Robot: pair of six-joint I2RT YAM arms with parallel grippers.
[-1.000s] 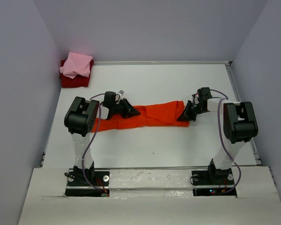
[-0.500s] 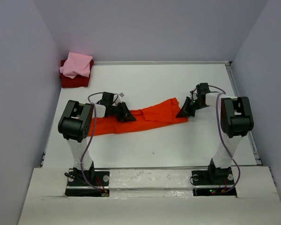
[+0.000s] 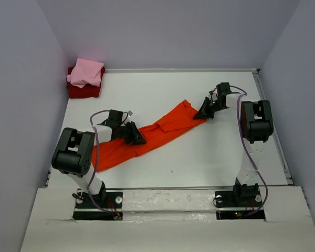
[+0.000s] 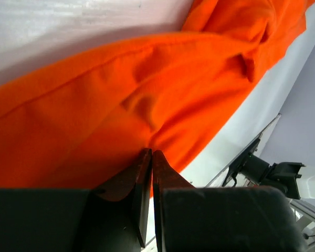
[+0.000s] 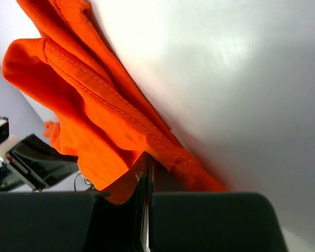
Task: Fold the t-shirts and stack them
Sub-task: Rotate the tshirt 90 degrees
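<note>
Top external: white table [image 3: 199, 157], grey walls [image 3: 173, 31]

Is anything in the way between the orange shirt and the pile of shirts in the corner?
Nothing I can see. The orange t-shirt lies stretched between the left gripper and right gripper, both shut on it. Only bare table lies between it and the pink t-shirt on the dark red t-shirt, far left corner.
</note>
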